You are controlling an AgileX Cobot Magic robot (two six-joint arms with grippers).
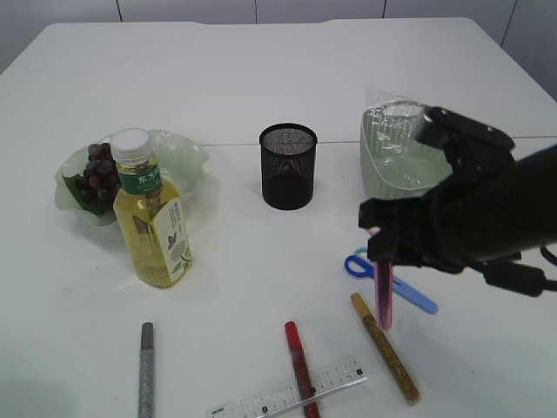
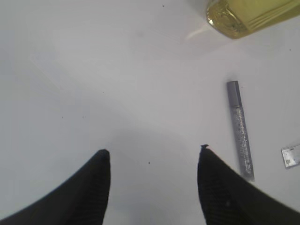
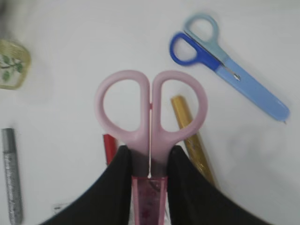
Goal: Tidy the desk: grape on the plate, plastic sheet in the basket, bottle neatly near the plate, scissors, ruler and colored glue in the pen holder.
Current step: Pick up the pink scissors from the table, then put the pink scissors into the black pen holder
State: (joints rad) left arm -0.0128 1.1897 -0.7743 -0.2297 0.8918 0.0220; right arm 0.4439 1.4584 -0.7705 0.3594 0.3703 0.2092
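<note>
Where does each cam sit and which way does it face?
Exterior: raised at the desk's near side, slanting down at the pen holder; right arm shows.
Left wrist: looks down at the silver glue pen; open left gripper.
Right wrist: looks down; fingers clamp pink scissors.
Shared: blue scissors, exterior and right wrist.

The desk carried two pairs of scissors, pink-handled and blue-handled; three glitter glue pens, silver, red, gold; one clear plastic ruler.
</note>
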